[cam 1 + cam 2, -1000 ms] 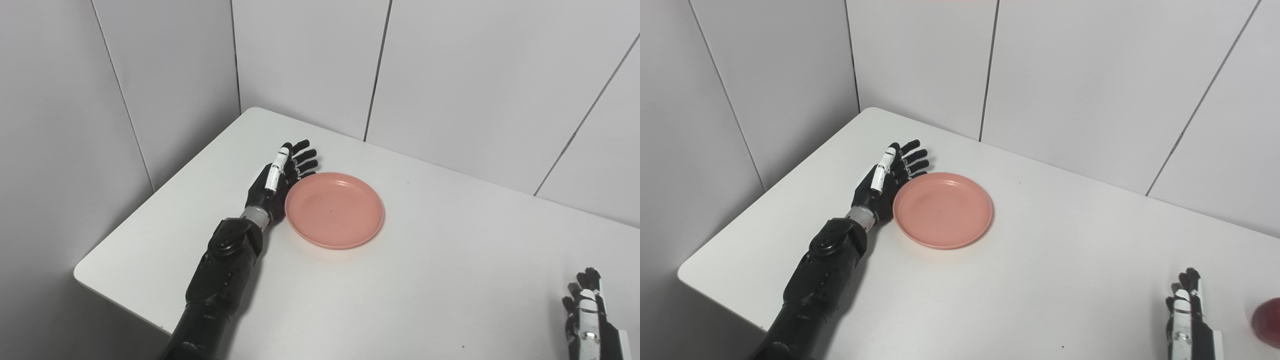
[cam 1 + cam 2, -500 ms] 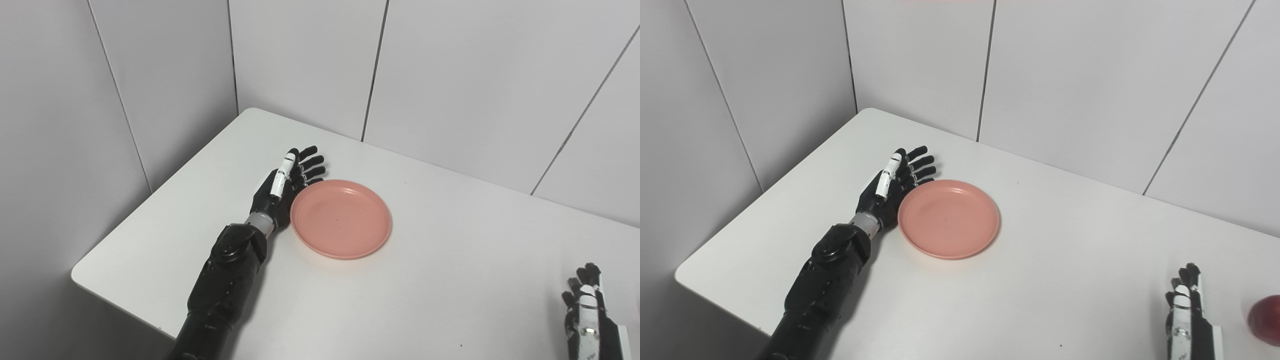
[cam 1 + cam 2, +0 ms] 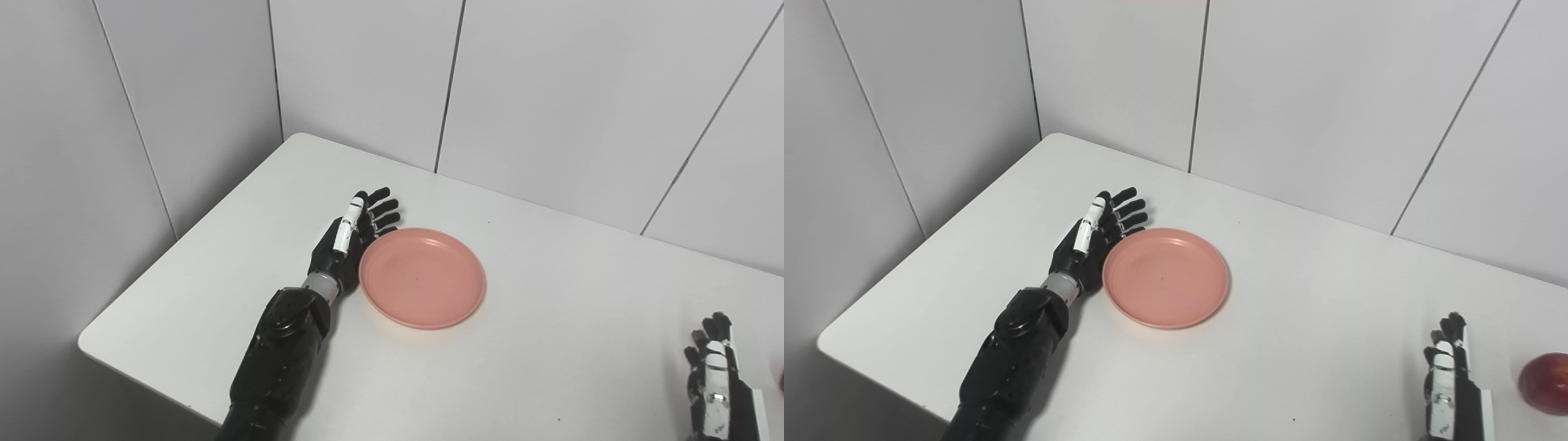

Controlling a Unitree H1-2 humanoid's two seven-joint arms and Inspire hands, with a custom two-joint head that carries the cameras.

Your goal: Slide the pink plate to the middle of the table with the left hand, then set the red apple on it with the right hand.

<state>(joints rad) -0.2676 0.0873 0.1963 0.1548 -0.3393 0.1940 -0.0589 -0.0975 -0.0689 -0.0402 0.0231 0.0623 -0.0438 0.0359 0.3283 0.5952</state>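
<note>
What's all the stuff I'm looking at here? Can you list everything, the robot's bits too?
Table: one, white, set into the corner of the walls.
Plate: one, pink, empty, on the table's left part.
Apple: one, red, on the table at the far right edge of the right eye view.
Wall panels: pale grey, behind and left of the table.
Left robot hand: one, black and white, open, flat against the plate's left rim.
Right robot hand: one, black and white, open, left of the apple.

The round red apple (image 3: 1545,383) is cut by the right edge in the right eye view. The black-and-white right hand (image 3: 1448,380) runs off the bottom edge, its palm unseen. The black left hand (image 3: 351,240) rests against the left rim of the round pink plastic plate (image 3: 422,277).
</note>
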